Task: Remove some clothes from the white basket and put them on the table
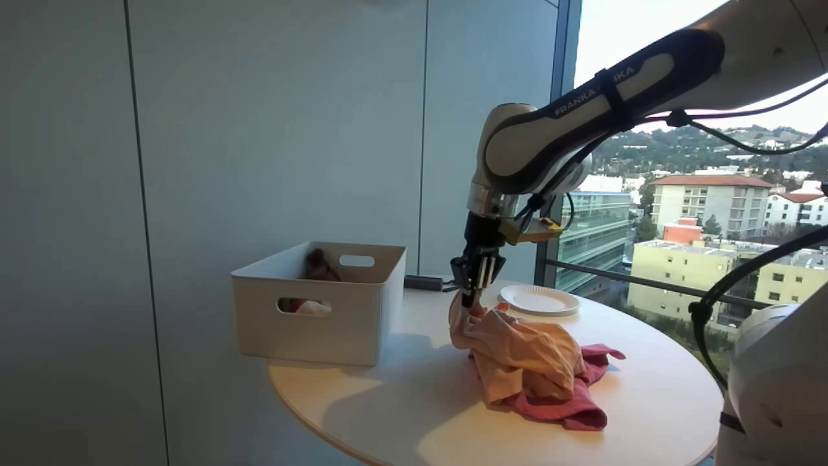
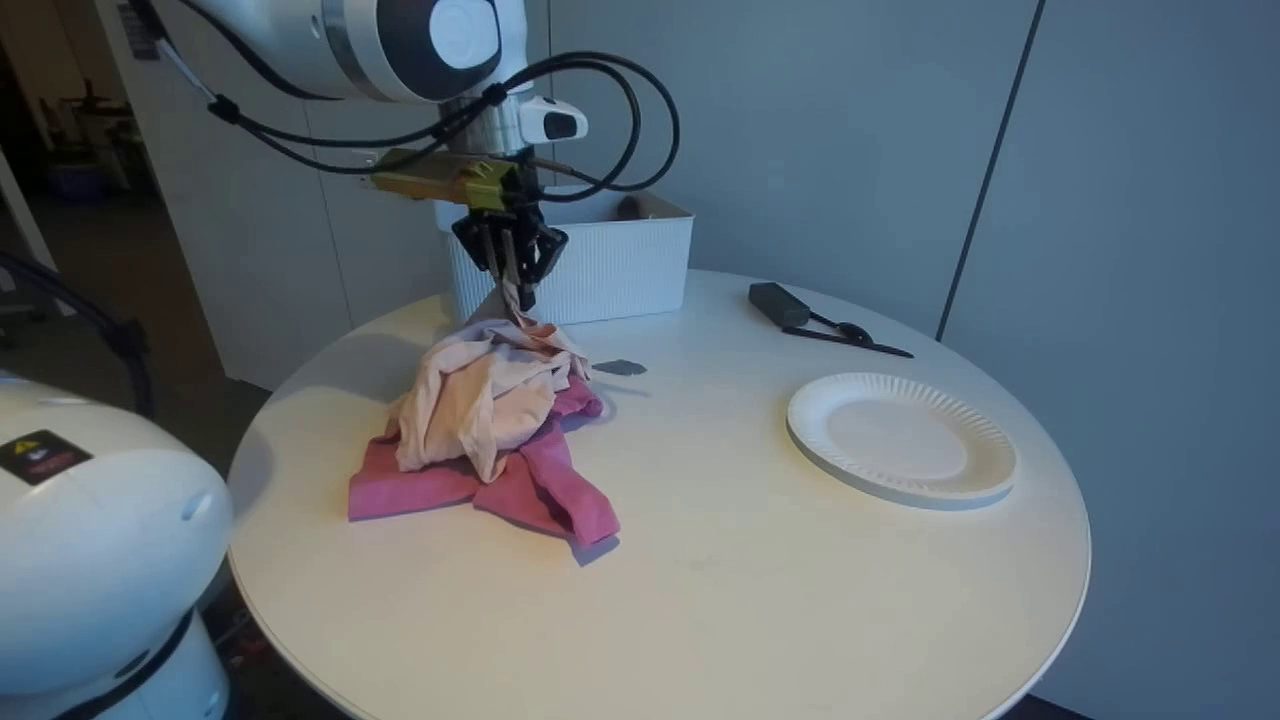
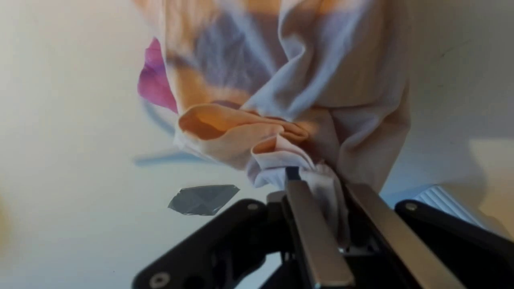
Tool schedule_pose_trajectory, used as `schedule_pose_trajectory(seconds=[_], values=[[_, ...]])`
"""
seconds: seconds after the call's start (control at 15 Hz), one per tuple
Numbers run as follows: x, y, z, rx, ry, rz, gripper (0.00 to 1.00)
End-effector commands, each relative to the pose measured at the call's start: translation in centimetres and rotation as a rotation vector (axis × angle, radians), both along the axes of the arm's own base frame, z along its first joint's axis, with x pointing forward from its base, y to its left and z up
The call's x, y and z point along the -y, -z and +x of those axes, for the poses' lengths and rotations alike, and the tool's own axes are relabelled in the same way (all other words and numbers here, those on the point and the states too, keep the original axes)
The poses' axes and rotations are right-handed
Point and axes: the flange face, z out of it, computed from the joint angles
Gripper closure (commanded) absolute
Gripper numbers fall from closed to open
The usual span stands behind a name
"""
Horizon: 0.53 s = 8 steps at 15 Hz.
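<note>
The white basket [image 1: 349, 327] stands on the round table [image 1: 420, 421], and it also shows behind the gripper [image 2: 620, 268]. Something brown [image 1: 320, 266] shows inside, and red and whitish stuff through its handle hole. My gripper [image 1: 472, 300] is shut on a fold of the peach cloth [image 1: 527, 353], which hangs down and lies bunched on the pink cloth [image 1: 563, 411]. In the wrist view the fold of the peach cloth [image 3: 241, 64] runs between both fingers [image 3: 323, 182]. The pink cloth [image 2: 545, 490] lies spread on the table, partly covered.
White paper plates [image 2: 905, 440] lie on the table, also in an exterior view [image 1: 540, 302]. A dark grey box [image 2: 778, 304] with a thin black item lies near the wall. A grey tape patch [image 3: 204, 200] is beside the gripper. A window stands behind the table.
</note>
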Motion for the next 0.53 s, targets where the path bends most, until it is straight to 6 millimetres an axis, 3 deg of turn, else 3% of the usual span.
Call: schedule_pose_trajectory(seconds=[0.0,0.33,0.47], values=[[0.2,-2.9,0.6,0.023,0.045,-0.132,0.46],[-0.2,-9.6,-2.0,0.183,0.125,-0.289,0.08],[0.0,-11.5,-3.0,0.219,0.165,-0.325,0.0]])
